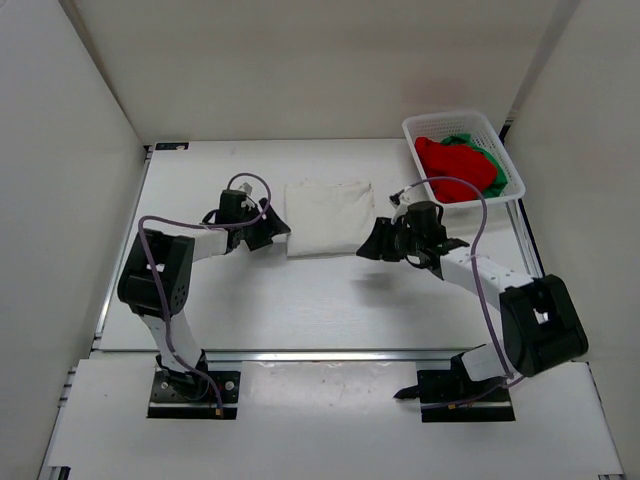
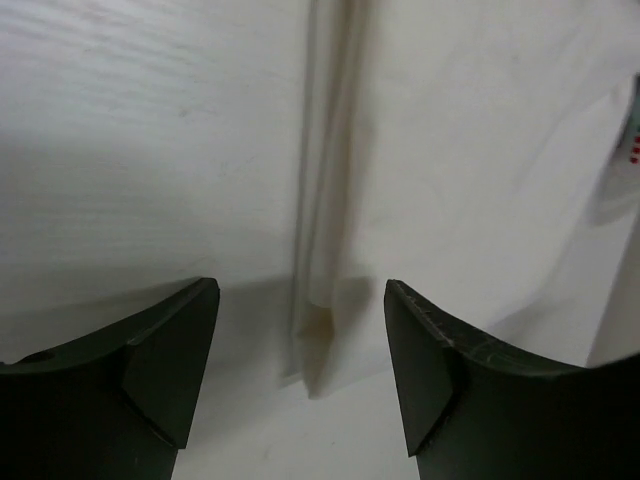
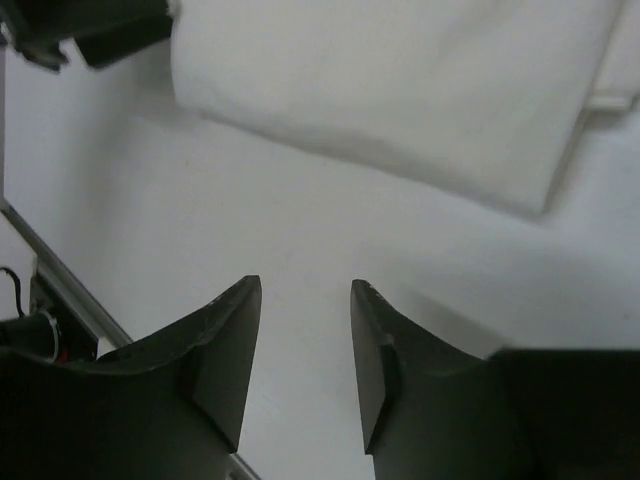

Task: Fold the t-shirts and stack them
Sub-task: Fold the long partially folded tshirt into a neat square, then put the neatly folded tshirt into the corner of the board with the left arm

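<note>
The white t-shirt (image 1: 328, 218) lies folded into a flat rectangle at the table's middle back. My left gripper (image 1: 276, 229) is open and empty at the shirt's left edge. In the left wrist view the folded edge (image 2: 325, 180) runs between the open fingers of this gripper (image 2: 300, 290). My right gripper (image 1: 369, 246) is open and empty just off the shirt's near right corner. In the right wrist view the shirt (image 3: 400, 90) lies beyond this gripper (image 3: 305, 287). The red t-shirt (image 1: 450, 165) and the green t-shirt (image 1: 497, 172) lie bunched in the basket.
The white lattice basket (image 1: 445, 116) stands at the back right corner. White walls close in the left, back and right sides. A metal rail (image 1: 330, 354) runs along the table's near edge. The left gripper also shows in the right wrist view (image 3: 90, 30).
</note>
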